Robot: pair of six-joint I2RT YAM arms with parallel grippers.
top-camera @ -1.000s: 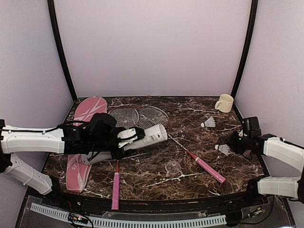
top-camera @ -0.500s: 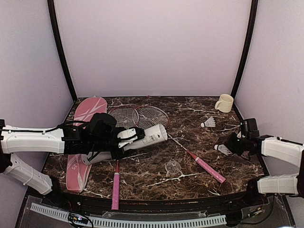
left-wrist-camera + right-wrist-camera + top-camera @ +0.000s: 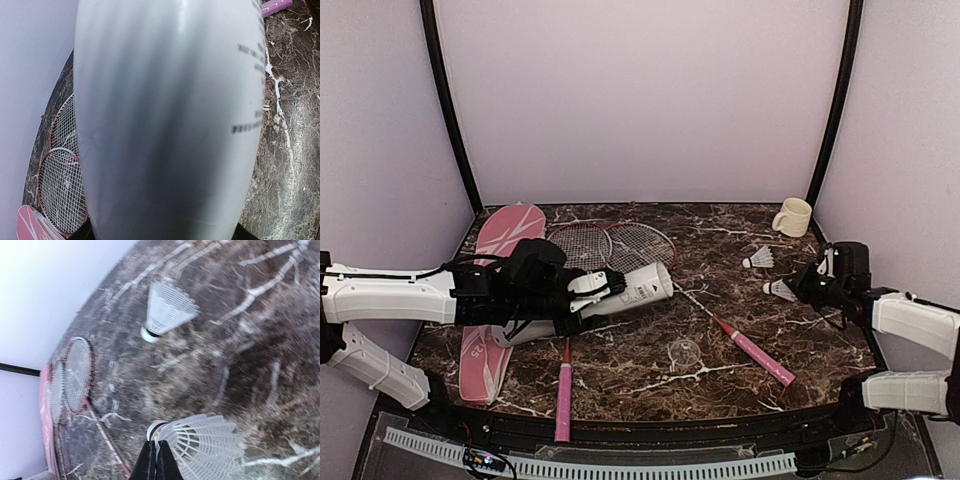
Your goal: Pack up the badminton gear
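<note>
My left gripper [image 3: 590,294] is shut on the white tube [image 3: 632,287] and holds it up above the racquet shafts; the tube fills the left wrist view [image 3: 170,120]. Two red-rimmed racquet heads [image 3: 612,244] lie behind it, and their pink handles point to the near edge [image 3: 563,400] and to the right [image 3: 760,358]. The pink lettered cover [image 3: 492,300] lies on the left. My right gripper [image 3: 155,460] is shut on the rim of a white shuttlecock [image 3: 202,445], held just above the table [image 3: 780,290]. A second shuttlecock [image 3: 757,258] lies farther back [image 3: 167,310]. No other shuttlecocks show.
A cream mug [image 3: 792,216] stands at the back right corner. A small clear round cap [image 3: 685,351] lies on the marble near the middle front. Black frame posts and pale walls close in the table on three sides.
My right gripper has lifted the shuttlecock off the table and carried it back and a little left. The left arm and the tube have not moved.
</note>
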